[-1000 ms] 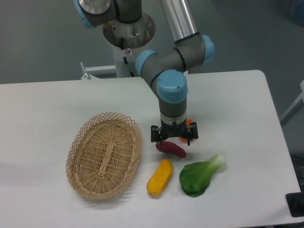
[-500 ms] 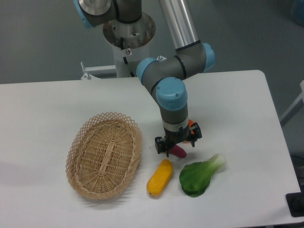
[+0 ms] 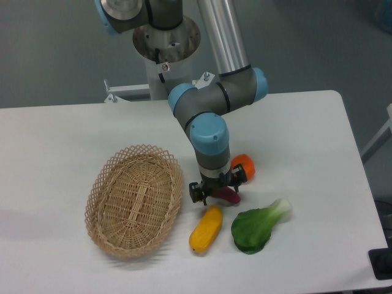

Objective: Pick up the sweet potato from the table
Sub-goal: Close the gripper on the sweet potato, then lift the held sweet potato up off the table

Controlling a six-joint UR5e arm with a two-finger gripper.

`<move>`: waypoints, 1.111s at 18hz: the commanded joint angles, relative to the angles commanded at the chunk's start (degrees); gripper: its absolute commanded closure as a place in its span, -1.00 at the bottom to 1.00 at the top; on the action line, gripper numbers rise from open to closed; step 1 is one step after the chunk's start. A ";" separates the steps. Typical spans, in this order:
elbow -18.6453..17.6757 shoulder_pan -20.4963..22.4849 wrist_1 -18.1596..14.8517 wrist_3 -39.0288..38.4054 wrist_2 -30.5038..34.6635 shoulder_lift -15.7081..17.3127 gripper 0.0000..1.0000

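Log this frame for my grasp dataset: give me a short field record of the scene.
end effector: low over the sweet potato, closure unclear
sweet potato: on the table, partly hidden by the end effector
orange: behind the sweet potato, right of the arm
yellow vegetable: just in front of the end effector
bok choy: right of the yellow vegetable
basket: left of the arm, nothing in it
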 joint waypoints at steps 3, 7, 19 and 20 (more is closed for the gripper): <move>-0.17 -0.09 0.00 -0.09 0.09 -0.35 -1.00; -0.53 -0.09 0.18 -0.09 0.09 -0.61 -1.00; -0.62 0.00 0.09 0.97 0.44 0.00 0.33; -0.62 0.00 0.09 1.05 0.44 0.09 0.38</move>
